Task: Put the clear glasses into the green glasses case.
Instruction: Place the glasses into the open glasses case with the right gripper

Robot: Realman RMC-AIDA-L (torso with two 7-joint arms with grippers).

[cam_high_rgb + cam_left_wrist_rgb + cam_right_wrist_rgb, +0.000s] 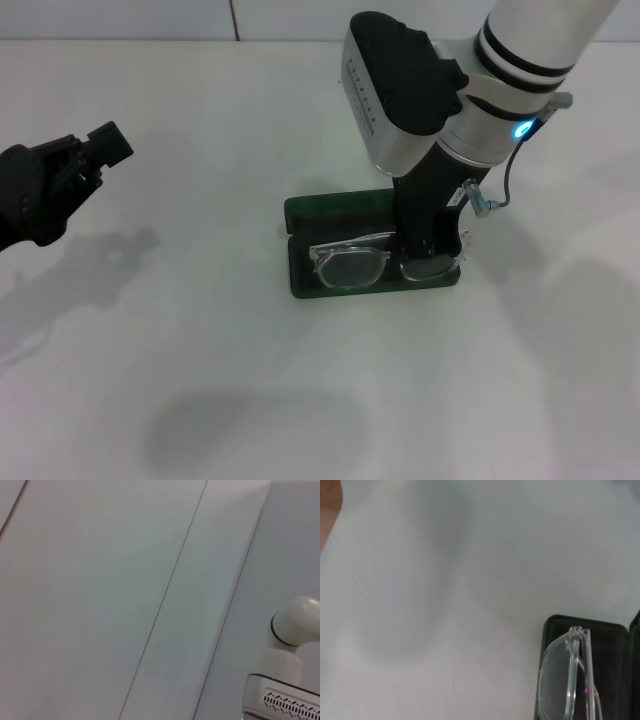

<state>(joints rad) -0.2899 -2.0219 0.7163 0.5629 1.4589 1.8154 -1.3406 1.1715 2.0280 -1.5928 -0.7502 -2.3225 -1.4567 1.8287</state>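
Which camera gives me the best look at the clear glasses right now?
The head view: the clear glasses lie across the open green glasses case, one lens plain, the other partly behind the right hand. The right wrist view shows only one lens and arm, cut off at the picture's edge. The left wrist view shows none of them.

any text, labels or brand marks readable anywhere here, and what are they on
No text here can be read.
Side of the right arm's silver wrist housing: a line of small dark vent slots, not print.
green glasses case: open, no lettering visible in any view.
clear glasses: no marking visible.
The blue light on the right arm is a lamp, not a sign.
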